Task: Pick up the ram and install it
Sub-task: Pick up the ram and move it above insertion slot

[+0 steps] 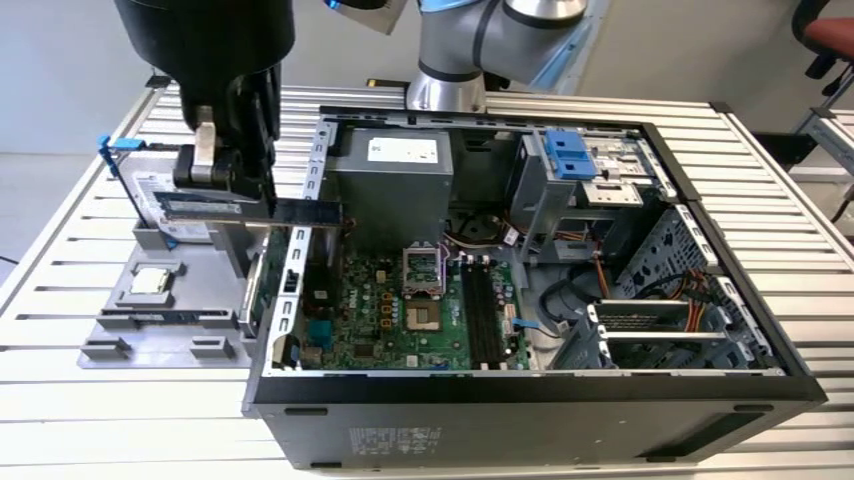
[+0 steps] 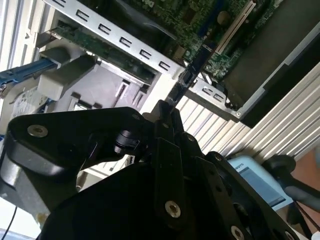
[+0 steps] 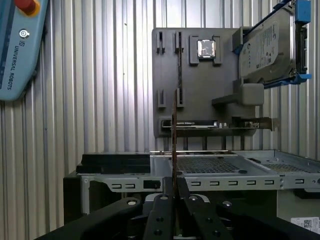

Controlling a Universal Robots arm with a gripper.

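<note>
My gripper [image 1: 224, 192] is shut on the ram [image 1: 291, 211], a long dark stick held level above the gap between the grey holder and the open computer case [image 1: 534, 385]. One end of the ram reaches over the case's wall on the exterior view's left. In the first wrist view the ram [image 3: 174, 135] shows edge-on as a thin line rising from between the black fingers [image 3: 164, 200]. In the second wrist view the ram [image 2: 192, 67] sticks out from the fingers [image 2: 162, 117] towards the motherboard. The dark memory slots [image 1: 481, 312] lie on the motherboard, to the exterior view's right of the gripper.
A grey holder [image 1: 114, 320] on the slatted table carries a processor chip [image 1: 150, 281] and a hard drive in a blue frame [image 3: 267, 45]. A green expansion card [image 1: 654, 322] stands on the holder, and a power supply [image 1: 394, 170] sits inside the case. A teach pendant [image 3: 15, 45] lies on the table.
</note>
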